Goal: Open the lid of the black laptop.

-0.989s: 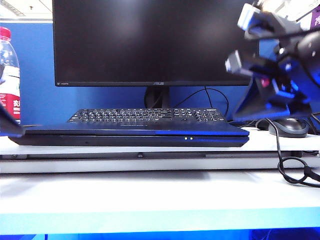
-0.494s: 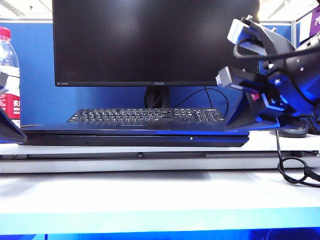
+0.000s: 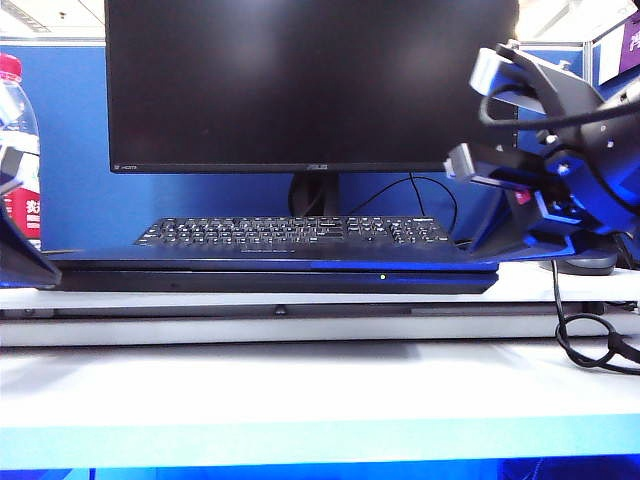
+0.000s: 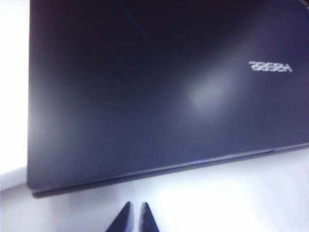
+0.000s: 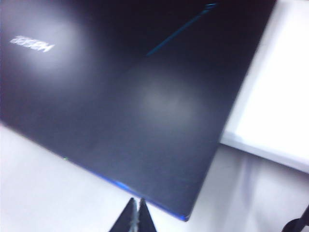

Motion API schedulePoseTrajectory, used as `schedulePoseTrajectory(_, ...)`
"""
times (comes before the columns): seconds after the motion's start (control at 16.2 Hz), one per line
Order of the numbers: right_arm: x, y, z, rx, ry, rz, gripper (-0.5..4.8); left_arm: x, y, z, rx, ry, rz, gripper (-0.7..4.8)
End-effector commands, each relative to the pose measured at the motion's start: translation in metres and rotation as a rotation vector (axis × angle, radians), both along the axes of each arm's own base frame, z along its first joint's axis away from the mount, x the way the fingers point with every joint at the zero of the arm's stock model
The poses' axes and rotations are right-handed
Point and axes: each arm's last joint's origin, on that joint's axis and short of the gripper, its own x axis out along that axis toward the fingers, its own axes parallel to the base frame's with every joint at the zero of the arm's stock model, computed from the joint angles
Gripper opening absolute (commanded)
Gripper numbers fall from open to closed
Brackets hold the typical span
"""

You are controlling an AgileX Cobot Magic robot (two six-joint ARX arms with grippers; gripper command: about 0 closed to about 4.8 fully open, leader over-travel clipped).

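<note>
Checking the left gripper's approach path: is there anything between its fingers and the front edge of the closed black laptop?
No. In the left wrist view only bare white table separates the left gripper, fingers together, from the thin black laptop.

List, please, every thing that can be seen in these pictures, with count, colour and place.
laptop: one, black, closed, flat at the table's front
lid: one, black, shut on the laptop
monitor: one, black, on a stand behind the laptop
keyboard: one, black, between monitor and laptop
bottle: one, clear with red cap, far left
mouse: one, dark, far right, mostly hidden
cable: one, black, right edge
table: one, white
left end effector: one, black, fingers together, before the laptop's left front corner
right end effector: one, black, fingers together, near the right front corner
</note>
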Motion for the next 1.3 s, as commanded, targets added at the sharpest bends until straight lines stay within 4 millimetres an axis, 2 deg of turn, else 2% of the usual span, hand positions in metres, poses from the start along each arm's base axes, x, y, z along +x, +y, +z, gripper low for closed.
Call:
schedulePoseTrajectory(0.06,0.001,0.0,0.002,0.024,-0.004,0.026,-0.01,0.001,0.0,0.002,-0.004,-0.022,-0.006,0.34)
schedulePoseTrajectory(0.31,0.0,0.001,0.001,0.035,0.016,0.056,-0.01,0.005,-0.001,0.002,0.003,-0.055,-0.011,0.35)
schedulePoseTrajectory(0.62,-0.001,0.0,-0.002,0.014,0.04,0.049,-0.01,0.011,-0.003,-0.007,0.013,-0.036,-0.014,0.34)
schedulePoseTrajectory(1.3,-0.002,0.0,-0.004,0.019,0.079,0.065,-0.01,0.013,-0.004,-0.002,-0.029,-0.081,-0.04,0.34)
